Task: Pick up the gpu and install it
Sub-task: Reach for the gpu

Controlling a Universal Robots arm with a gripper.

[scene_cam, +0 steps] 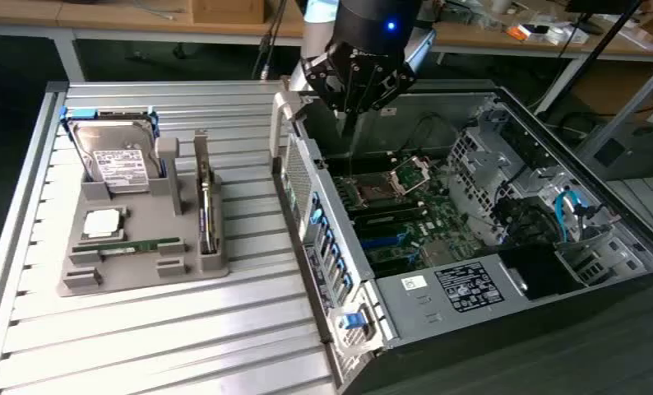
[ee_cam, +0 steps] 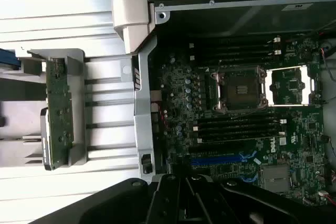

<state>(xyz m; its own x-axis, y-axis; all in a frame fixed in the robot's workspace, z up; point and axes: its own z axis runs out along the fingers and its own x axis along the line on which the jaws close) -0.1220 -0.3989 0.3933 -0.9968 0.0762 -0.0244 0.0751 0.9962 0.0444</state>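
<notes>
We see the gripper above the motherboard inside the open computer case, its fingers closed together and holding nothing, the gpu standing on edge in the grey holder, well apart at the exterior view's left.

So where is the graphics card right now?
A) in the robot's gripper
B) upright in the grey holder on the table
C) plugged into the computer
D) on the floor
B: the gpu stands on edge in the grey holder, and the gripper hangs over the open computer case.
</notes>
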